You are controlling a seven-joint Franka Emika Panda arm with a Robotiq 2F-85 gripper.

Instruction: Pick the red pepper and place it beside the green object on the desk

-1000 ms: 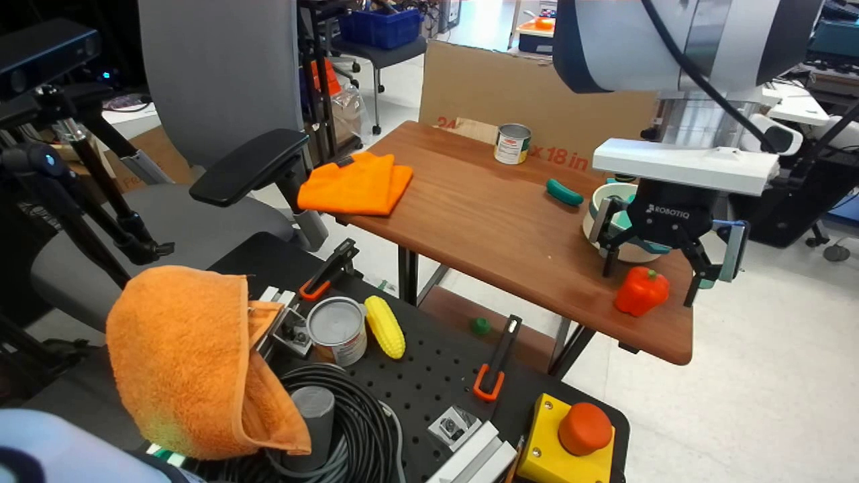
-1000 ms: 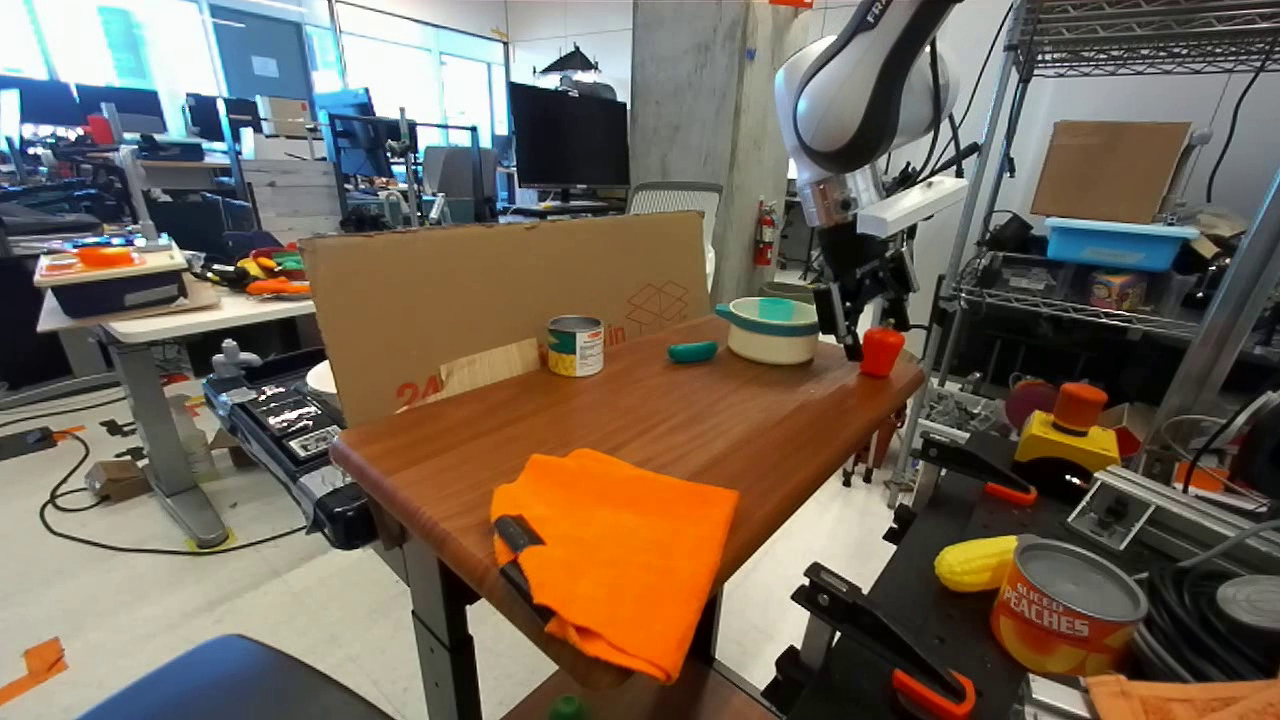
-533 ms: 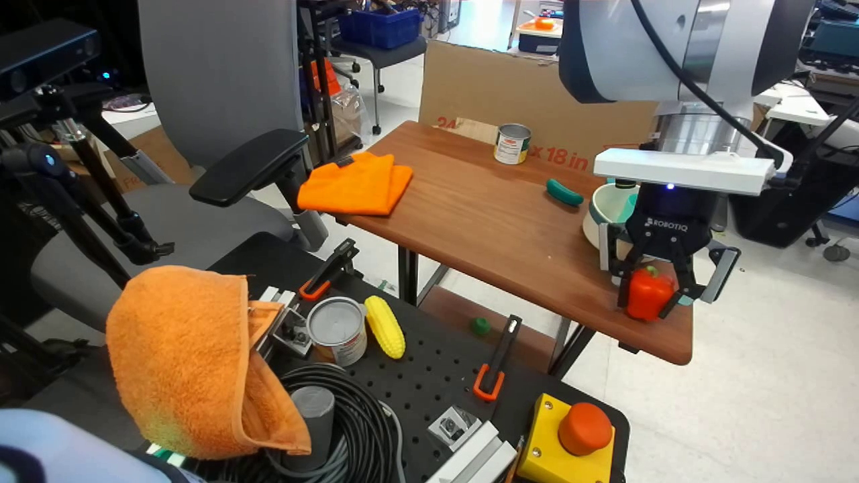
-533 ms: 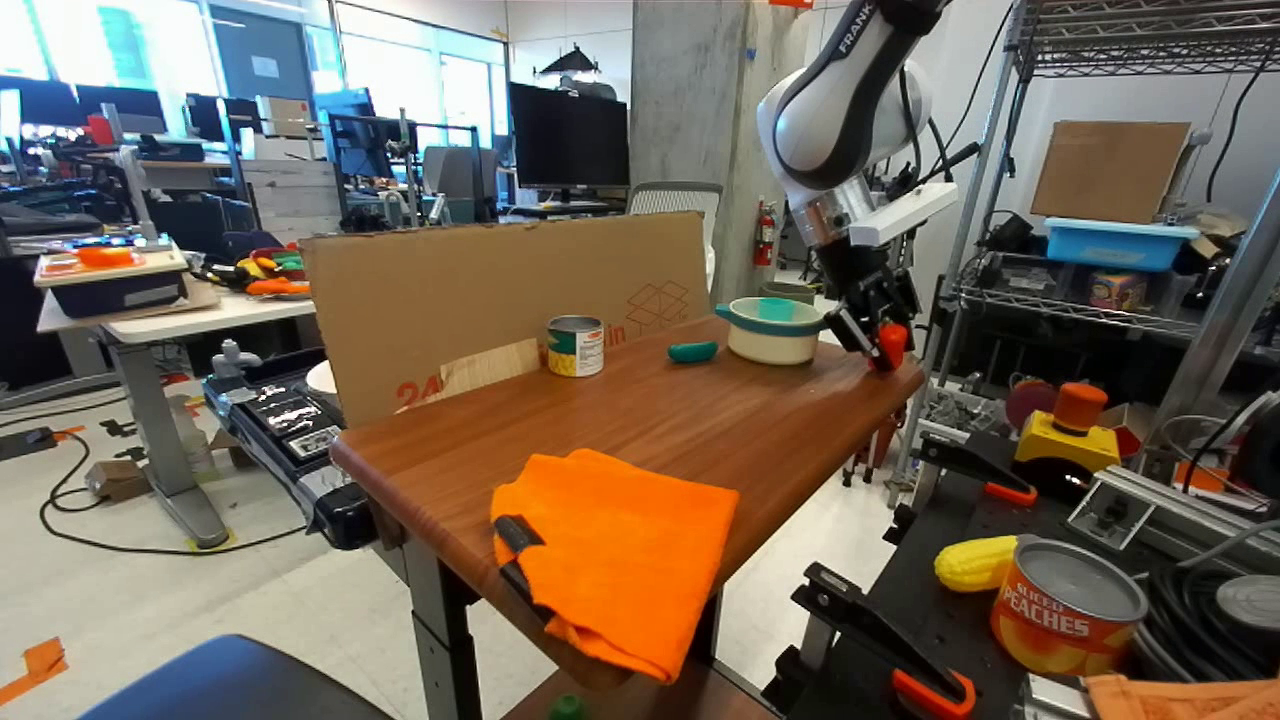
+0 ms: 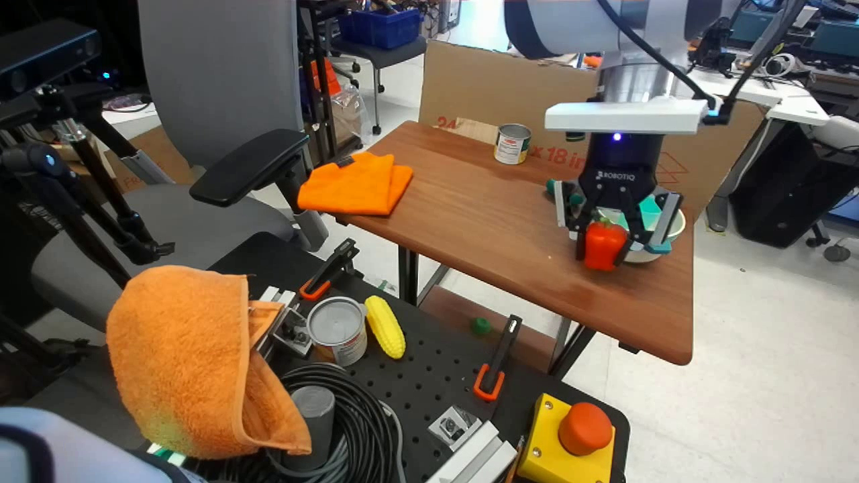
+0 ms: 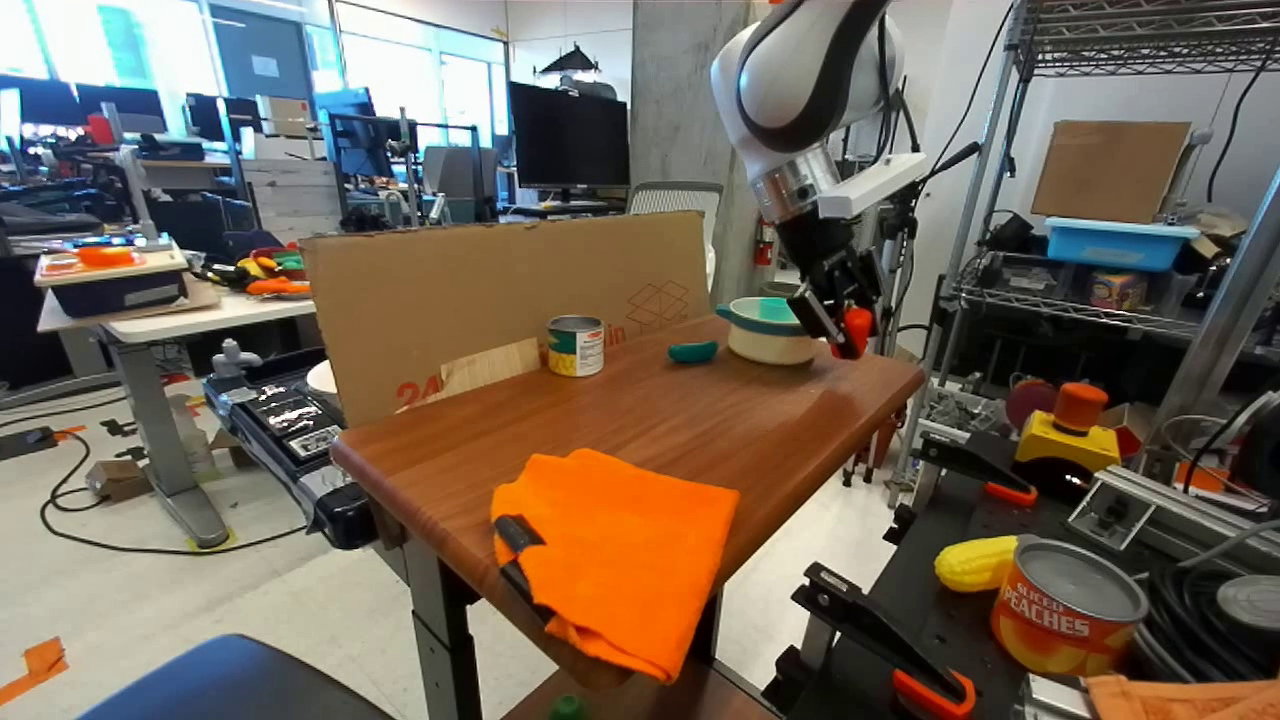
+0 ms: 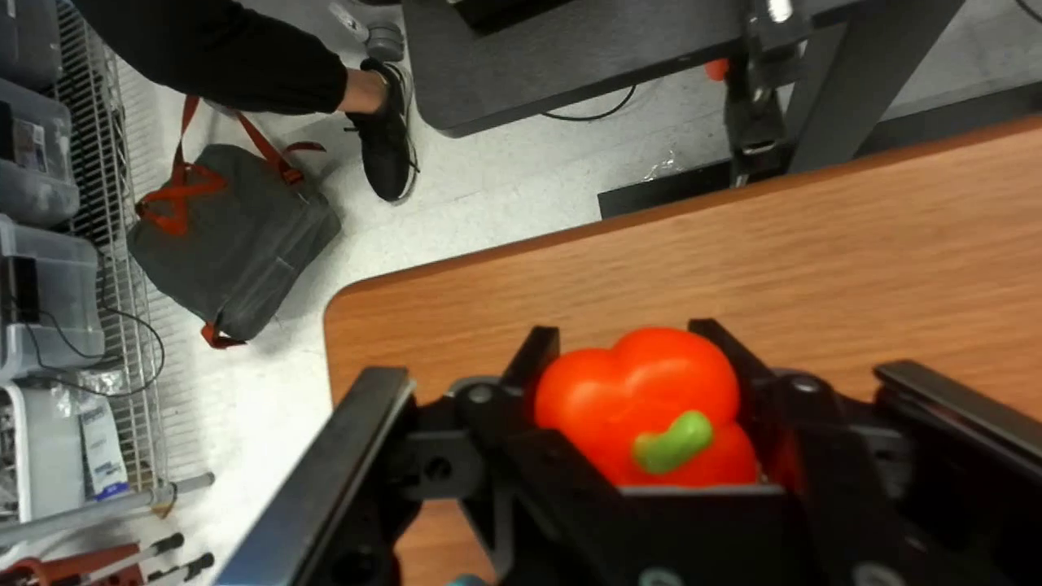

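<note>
The red pepper (image 7: 643, 391), with its short green stem, fills the space between the fingers of my gripper (image 7: 624, 334) in the wrist view. Both fingers press on its sides. In both exterior views the gripper (image 5: 600, 257) is shut on the pepper (image 5: 604, 236) and carries it above the brown desk (image 5: 483, 201), in front of the pot. The green object (image 6: 692, 352), a teal curved piece, lies on the desk on the far side of the pot from the pepper. My gripper partly covers that green object (image 5: 551, 187) in an exterior view.
A cream pot with teal rim (image 6: 770, 346) stands close beside the held pepper. Farther along are a can (image 6: 575, 346) and an orange cloth (image 6: 615, 560) over the desk's end. Cardboard (image 5: 483, 80) walls off the back. The desk's corner (image 7: 346, 309) lies near the gripper.
A second ago the gripper was open over the pepper on the desk. It has since closed round it, lifted it and moved it away from the desk's corner, toward the pot.
</note>
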